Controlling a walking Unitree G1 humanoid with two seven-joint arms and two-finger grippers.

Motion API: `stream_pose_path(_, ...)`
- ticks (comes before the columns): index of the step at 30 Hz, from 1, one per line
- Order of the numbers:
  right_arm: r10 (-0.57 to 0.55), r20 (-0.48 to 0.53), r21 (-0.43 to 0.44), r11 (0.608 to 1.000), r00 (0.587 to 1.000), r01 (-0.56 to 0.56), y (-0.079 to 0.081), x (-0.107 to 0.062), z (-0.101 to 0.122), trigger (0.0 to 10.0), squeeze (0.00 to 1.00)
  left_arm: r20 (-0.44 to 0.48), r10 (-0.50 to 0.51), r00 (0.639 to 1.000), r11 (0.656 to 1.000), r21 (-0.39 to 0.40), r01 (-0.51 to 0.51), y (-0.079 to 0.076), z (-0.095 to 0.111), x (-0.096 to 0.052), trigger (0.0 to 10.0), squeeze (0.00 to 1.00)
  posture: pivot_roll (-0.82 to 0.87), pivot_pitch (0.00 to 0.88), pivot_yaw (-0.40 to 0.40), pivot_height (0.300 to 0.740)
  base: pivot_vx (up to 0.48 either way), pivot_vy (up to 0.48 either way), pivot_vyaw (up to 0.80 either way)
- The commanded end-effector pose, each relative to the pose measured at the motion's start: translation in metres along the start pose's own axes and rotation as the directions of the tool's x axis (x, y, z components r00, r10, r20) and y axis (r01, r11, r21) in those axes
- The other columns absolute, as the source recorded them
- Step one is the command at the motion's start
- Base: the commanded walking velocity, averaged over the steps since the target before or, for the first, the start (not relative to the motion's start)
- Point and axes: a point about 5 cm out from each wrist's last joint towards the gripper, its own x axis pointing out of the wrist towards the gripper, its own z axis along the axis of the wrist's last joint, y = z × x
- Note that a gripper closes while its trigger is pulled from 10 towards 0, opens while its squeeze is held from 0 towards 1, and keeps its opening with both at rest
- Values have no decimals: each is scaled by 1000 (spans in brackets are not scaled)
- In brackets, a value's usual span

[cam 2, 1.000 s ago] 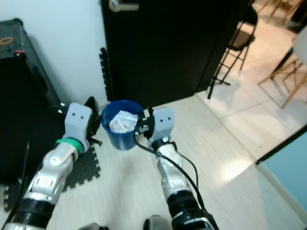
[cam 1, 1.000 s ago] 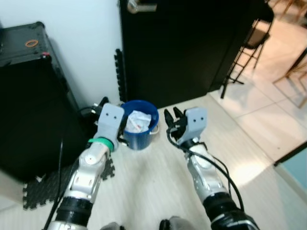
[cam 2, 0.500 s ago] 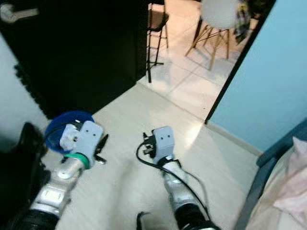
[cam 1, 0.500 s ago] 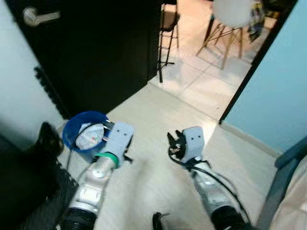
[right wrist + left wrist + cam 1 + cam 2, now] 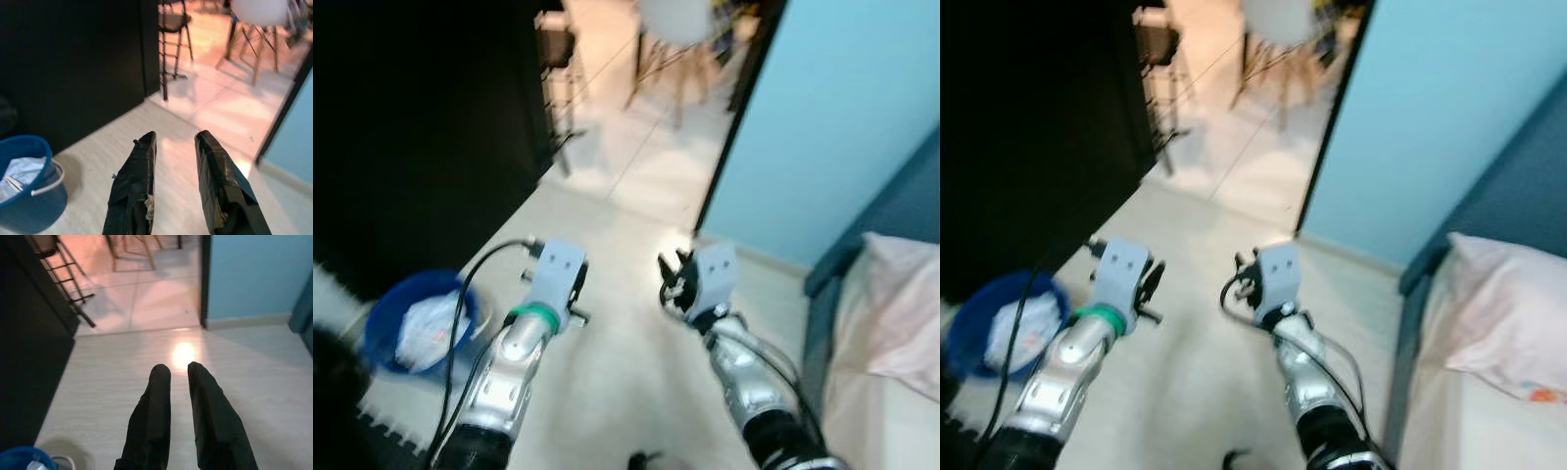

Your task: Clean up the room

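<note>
Your left gripper [image 5: 179,371] hangs in the air over pale wood-look floor [image 5: 626,343], its two black fingers nearly together with a thin gap between them, holding nothing. Your right gripper [image 5: 175,141] is also raised over the floor, fingers parted a little wider, and it too is empty.

Beside your left arm, near the black door [image 5: 421,127], you have a blue bucket [image 5: 391,333] with a white handle, standing on the floor with crumpled white paper [image 5: 426,328] inside. Past the door, the floor changes to glossy light tiles [image 5: 636,157], where you can see a black folding chair [image 5: 171,29] and a white chair on wooden legs [image 5: 257,19]. To your right stands a light blue wall [image 5: 842,108], then a dark blue bed frame [image 5: 1410,333] carrying a pale pink pillow [image 5: 1513,338]. The head views are blurred, and no writing can be read.
</note>
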Motion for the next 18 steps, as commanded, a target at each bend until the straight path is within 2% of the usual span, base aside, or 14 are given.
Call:
stream_pose_path(1, -1, -27, 7, 1000, 1000, 1, 1, -4, -7, 10000, 0, -6, -15, 1000, 1000, -14, 15, -4, -2, 0, 10000, 0, -4, 0, 54, 726, 0, 0, -800)
stream_pose_path(13, -4, -19, 12, 1000, 1000, 5, 1, -4, -6, 10000, 0, -10, -24, 1000, 999, -32, 24, -6, -1, 0, 10000, 0, -5, 0, 55, 726, 0, 0, -800)
stream_pose_path(18, -6, -18, 13, 1000, 1000, 6, 1, -4, -6, 10000, 0, -4, -28, 1000, 997, -66, 27, -6, 0, 0, 10000, 0, -6, 0, 55, 726, 0, 0, -800)
